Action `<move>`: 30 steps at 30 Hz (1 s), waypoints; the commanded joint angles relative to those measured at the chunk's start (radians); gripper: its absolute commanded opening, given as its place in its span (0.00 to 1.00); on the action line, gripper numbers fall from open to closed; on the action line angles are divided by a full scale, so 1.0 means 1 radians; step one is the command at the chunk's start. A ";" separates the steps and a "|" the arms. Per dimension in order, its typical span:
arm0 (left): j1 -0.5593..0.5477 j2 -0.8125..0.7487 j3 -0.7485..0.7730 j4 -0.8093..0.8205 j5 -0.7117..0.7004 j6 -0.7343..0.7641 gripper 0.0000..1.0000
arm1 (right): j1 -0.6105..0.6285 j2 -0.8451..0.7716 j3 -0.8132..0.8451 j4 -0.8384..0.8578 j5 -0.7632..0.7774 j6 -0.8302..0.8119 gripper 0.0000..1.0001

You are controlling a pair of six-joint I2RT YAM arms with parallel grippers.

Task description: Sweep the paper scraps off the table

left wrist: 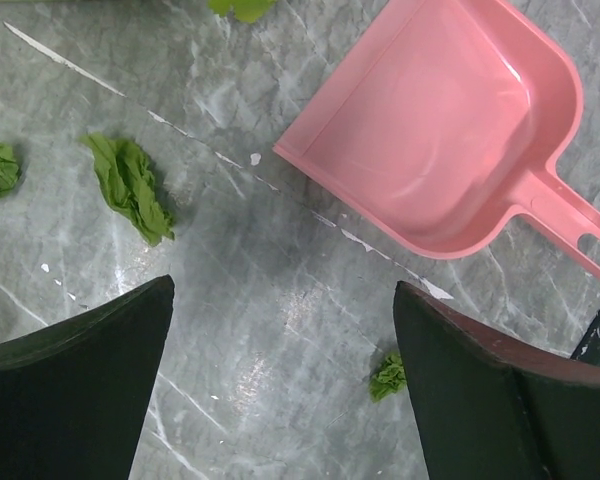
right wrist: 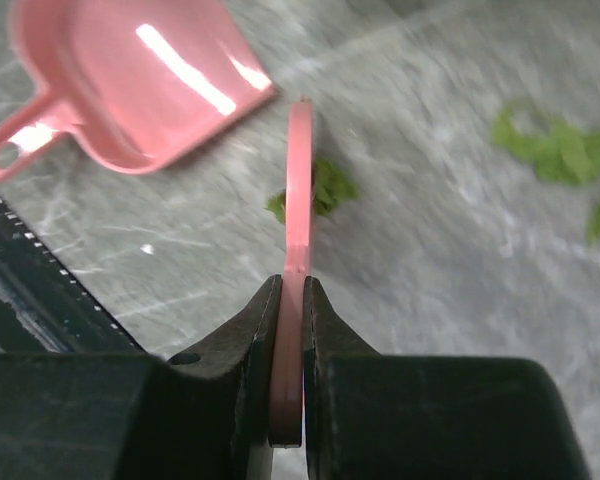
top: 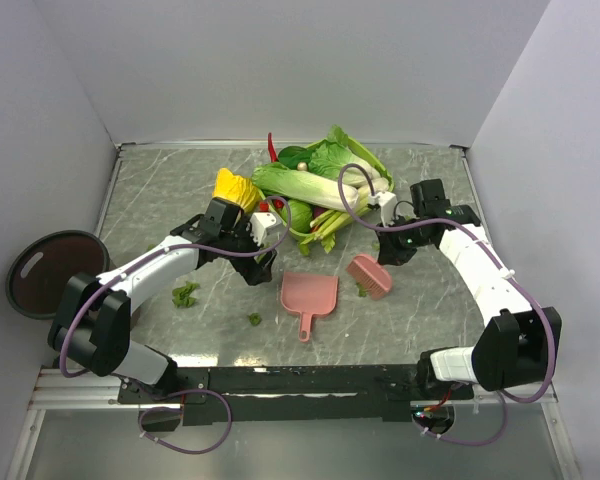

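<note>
- My left fingers (left wrist: 80, 385) stand wide apart with nothing between them, hovering over the grey marble surface (top: 160, 190) just beside the pink dustpan (left wrist: 450, 120).
- My right fingers (right wrist: 245, 335) are clamped on the thin flat handle of the pink brush (top: 370, 276), which is to the right of the dustpan.
- The paper scraps (left wrist: 130, 185) lie loose on the surface: some left of the dustpan, one by the brush.
- Vegetables (top: 320, 185) are heaped at the back.
</note>
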 commanded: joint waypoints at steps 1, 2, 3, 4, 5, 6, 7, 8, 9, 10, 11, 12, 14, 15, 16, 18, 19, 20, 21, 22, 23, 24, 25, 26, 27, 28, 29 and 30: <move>0.001 0.000 0.019 0.026 -0.035 -0.051 0.95 | -0.060 -0.077 0.018 0.052 0.121 0.070 0.00; -0.004 0.009 0.019 0.040 -0.054 -0.084 0.95 | -0.074 -0.087 0.029 0.048 0.098 0.068 0.00; -0.008 0.032 0.020 0.060 -0.076 -0.103 0.95 | -0.083 -0.097 0.038 0.049 0.065 0.079 0.00; -0.008 0.043 0.025 0.070 -0.081 -0.120 0.94 | -0.084 -0.117 0.050 0.045 0.039 0.086 0.00; -0.012 0.055 0.032 0.078 -0.086 -0.137 0.94 | -0.084 -0.124 0.060 0.034 0.013 0.093 0.00; -0.019 0.076 0.035 0.095 -0.087 -0.161 0.93 | -0.083 -0.132 0.072 0.003 -0.036 0.099 0.00; -0.024 0.087 0.038 0.101 -0.089 -0.170 0.92 | -0.083 -0.143 0.104 -0.012 -0.049 0.109 0.00; -0.030 0.107 0.045 0.107 -0.087 -0.178 0.91 | -0.084 -0.150 0.116 -0.020 -0.052 0.135 0.00; -0.045 0.118 0.048 0.113 -0.087 -0.181 0.91 | -0.083 -0.160 0.124 -0.020 -0.041 0.149 0.00; -0.051 0.132 0.051 0.126 -0.090 -0.187 0.90 | -0.083 -0.186 0.132 -0.006 -0.032 0.162 0.00; -0.061 0.162 0.061 0.130 -0.095 -0.209 0.89 | -0.084 -0.201 0.130 0.011 -0.020 0.189 0.00; -0.071 0.176 0.068 0.132 -0.103 -0.219 0.89 | -0.083 -0.215 0.127 0.034 -0.006 0.206 0.00; -0.081 0.211 0.091 0.121 -0.104 -0.232 0.88 | -0.083 -0.252 0.120 0.090 0.046 0.246 0.00; -0.085 0.221 0.098 0.115 -0.104 -0.233 0.87 | -0.084 -0.256 0.121 0.106 0.066 0.258 0.00; -0.087 0.227 0.106 0.111 -0.100 -0.233 0.86 | -0.083 -0.261 0.124 0.129 0.098 0.266 0.00; -0.093 0.244 0.112 0.106 -0.080 -0.243 0.84 | -0.083 -0.255 0.135 0.137 0.121 0.274 0.00; -0.096 0.248 0.115 0.106 -0.077 -0.250 0.81 | -0.083 -0.252 0.135 0.144 0.133 0.271 0.00; -0.105 0.263 0.120 0.104 -0.078 -0.253 0.80 | -0.083 -0.253 0.133 0.152 0.141 0.269 0.00; -0.110 0.271 0.124 0.103 -0.078 -0.252 0.78 | -0.084 -0.261 0.124 0.163 0.150 0.268 0.00; -0.116 0.277 0.129 0.100 -0.080 -0.252 0.76 | -0.083 -0.265 0.118 0.170 0.161 0.265 0.00; -0.123 0.287 0.132 0.100 -0.084 -0.249 0.70 | -0.084 -0.269 0.112 0.187 0.195 0.265 0.00; -0.127 0.291 0.135 0.097 -0.089 -0.249 0.68 | -0.084 -0.273 0.103 0.193 0.215 0.265 0.00; -0.128 0.294 0.143 0.094 -0.092 -0.247 0.66 | -0.088 -0.272 0.100 0.199 0.236 0.274 0.00; -0.133 0.302 0.146 0.088 -0.100 -0.247 0.61 | -0.101 -0.269 0.100 0.201 0.251 0.278 0.00; -0.134 0.307 0.150 0.083 -0.101 -0.249 0.58 | -0.107 -0.266 0.103 0.199 0.250 0.280 0.00; -0.134 0.311 0.157 0.080 -0.103 -0.250 0.55 | -0.114 -0.261 0.106 0.196 0.244 0.278 0.00; -0.136 0.314 0.158 0.078 -0.107 -0.250 0.54 | -0.115 -0.256 0.110 0.196 0.236 0.277 0.00; -0.137 0.316 0.163 0.072 -0.112 -0.252 0.54 | -0.117 -0.252 0.115 0.199 0.235 0.275 0.00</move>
